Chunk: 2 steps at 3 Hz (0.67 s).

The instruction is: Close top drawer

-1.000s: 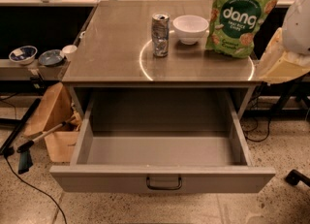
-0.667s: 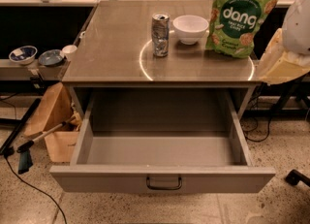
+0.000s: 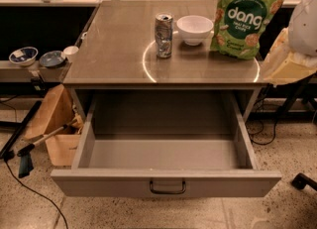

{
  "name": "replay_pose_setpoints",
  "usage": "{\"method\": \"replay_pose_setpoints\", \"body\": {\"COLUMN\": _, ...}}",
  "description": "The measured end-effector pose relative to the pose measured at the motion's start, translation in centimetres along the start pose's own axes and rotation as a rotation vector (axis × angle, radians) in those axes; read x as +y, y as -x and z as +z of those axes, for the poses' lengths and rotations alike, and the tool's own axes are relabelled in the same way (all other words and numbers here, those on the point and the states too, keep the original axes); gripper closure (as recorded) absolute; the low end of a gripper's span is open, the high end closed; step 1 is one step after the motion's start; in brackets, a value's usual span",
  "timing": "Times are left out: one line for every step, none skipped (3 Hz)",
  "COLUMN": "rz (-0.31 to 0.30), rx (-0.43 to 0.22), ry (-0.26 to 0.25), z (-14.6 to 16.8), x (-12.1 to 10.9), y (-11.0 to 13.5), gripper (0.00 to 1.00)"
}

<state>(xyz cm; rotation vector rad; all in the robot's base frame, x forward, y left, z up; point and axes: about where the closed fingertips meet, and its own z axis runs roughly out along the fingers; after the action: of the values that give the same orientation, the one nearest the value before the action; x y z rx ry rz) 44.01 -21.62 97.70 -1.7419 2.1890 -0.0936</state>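
Note:
The top drawer point(image 3: 99, 183) is a wide, deep grey metal drawer, pulled far out toward the camera from under the grey tabletop point(image 3: 114, 49). Its inside is bare. Its flat front has a small dark loop handle point(image 3: 167, 187) at the centre, near the bottom of the view. The gripper is partly in view at the right edge. A white rounded shape point(image 3: 306, 20) at the right edge may be part of my arm. The two lower drawers are hidden behind the open drawer's front.
On the tabletop stand a soda can point(image 3: 164, 35), a white bowl point(image 3: 194, 28) and a green "dang" snack bag point(image 3: 245, 17). A cardboard box point(image 3: 54, 124) and a long-handled tool point(image 3: 29, 146) lie on the floor at left. Small bowls point(image 3: 37, 57) sit on a left shelf.

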Motion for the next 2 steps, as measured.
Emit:
{"method": "replay_pose_setpoints", "body": {"rz": -0.057, "rx": -0.056, "ry": 0.008, "z": 0.28, "x": 0.50, "y": -1.13, "gripper": 1.00}}
{"method": "replay_pose_setpoints", "body": {"rz": -0.095, "rx": -0.093, "ry": 0.020, "z": 0.68, "x": 0.99, "y": -2.11, "gripper": 1.00}}
